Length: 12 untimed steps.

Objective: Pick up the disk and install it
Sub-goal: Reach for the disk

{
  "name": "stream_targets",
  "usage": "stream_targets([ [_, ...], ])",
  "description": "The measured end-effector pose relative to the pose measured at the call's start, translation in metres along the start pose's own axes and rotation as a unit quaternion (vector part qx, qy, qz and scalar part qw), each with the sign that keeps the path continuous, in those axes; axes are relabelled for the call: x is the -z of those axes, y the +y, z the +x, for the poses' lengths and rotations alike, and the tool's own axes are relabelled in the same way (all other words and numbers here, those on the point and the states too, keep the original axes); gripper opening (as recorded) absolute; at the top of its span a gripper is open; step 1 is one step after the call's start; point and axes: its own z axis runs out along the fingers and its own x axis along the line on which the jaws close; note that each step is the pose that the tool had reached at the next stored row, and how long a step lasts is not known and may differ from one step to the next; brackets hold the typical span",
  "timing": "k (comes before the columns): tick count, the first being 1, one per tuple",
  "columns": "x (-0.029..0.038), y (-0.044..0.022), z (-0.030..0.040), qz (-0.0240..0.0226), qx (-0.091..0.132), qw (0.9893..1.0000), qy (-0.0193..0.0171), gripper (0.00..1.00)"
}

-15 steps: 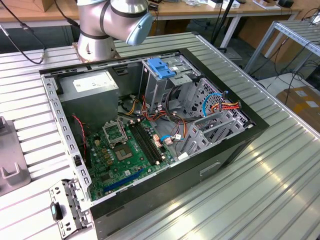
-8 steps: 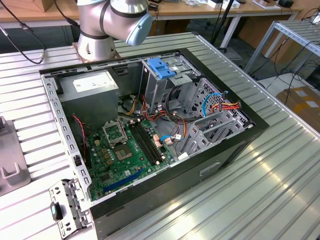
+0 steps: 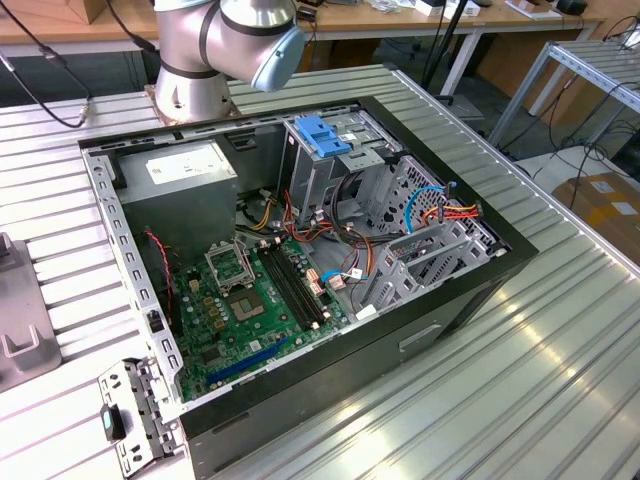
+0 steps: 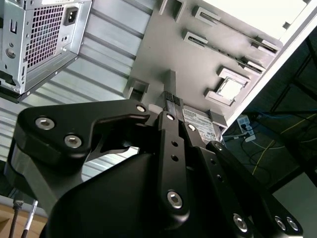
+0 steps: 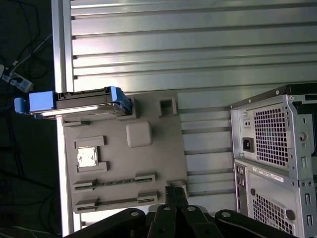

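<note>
Jaws look pressed together with nothing between them: the gripper (image 5: pixel 173 194) shows a single narrow tip in both wrist views. It hangs above the grey fixture plate (image 5: pixel 148 158), over the slotted end. The disk (image 5: pixel 81 102) stands on edge at the plate's opposite end, across the plate from the tip and not touching it. The second wrist view has it partly behind the gripper's links. The open computer case (image 3: pixel 450 300) sits mid-frame in the exterior view, on the ribbed table (image 3: pixel 560 380), with the arm base (image 3: pixel 220 45) at upper left.
</note>
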Motion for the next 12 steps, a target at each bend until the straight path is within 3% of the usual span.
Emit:
stream_targets([
  [12,0.0001,-0.0003,0.0042,0.0000,0.000,1.0000,0.0000,0.10],
])
